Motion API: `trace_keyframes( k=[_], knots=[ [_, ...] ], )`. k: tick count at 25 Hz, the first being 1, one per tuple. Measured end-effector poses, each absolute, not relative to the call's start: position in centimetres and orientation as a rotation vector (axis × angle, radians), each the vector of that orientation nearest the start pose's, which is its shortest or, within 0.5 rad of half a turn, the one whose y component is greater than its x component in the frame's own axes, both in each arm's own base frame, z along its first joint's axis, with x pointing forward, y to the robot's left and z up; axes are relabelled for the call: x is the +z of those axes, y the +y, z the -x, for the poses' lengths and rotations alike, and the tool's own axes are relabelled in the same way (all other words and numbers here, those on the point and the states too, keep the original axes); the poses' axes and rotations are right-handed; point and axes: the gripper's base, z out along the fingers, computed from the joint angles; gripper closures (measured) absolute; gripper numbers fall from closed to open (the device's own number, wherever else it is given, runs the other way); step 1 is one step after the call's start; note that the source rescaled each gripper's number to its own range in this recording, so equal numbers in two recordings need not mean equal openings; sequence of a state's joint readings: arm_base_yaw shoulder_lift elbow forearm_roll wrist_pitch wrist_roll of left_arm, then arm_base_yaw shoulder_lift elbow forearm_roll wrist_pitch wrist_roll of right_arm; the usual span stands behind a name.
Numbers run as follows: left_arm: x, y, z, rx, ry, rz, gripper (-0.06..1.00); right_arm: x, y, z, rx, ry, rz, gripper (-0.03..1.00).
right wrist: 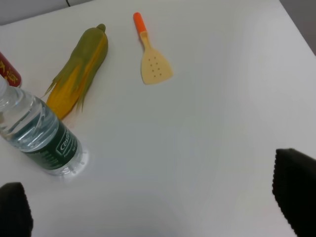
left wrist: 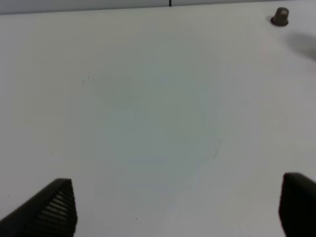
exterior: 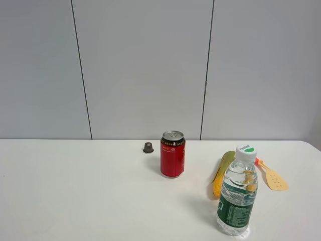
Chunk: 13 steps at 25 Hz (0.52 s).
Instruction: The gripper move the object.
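Nearest to me the bottle [exterior: 237, 197] stands upright at the front right of the table [exterior: 75, 191], untouched; I judge the move not yet begun. My right gripper [right wrist: 158, 207] hovers above the table near the bottle, fingers wide and empty, probably set for its girth. Left gripper [left wrist: 173, 207] is also spread wide over bare table, holding nothing. Behind the bottle lie a corn cob [exterior: 222, 173] and a small spatula [exterior: 272, 176]. Farther back stand the red can [exterior: 173, 153] and a small dark cap [exterior: 148, 147].

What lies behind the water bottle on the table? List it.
Behind the water bottle lie a corn cob and a toy spatula. Seen through the bottle, part of the corn is distorted; its contact with the bottle cannot be judged.
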<state>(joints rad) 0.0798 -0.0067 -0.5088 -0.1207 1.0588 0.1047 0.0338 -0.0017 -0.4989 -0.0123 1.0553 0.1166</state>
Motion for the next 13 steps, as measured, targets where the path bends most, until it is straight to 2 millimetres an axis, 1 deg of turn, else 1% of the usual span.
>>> trace_keyframes(
  k=[13],
  knots=[
    [28.03,-1.01,0.64,-0.027,2.021,-0.032,0.21,27.74,-0.11,0.48,0.080,2.037,-0.085,-0.03]
  ],
)
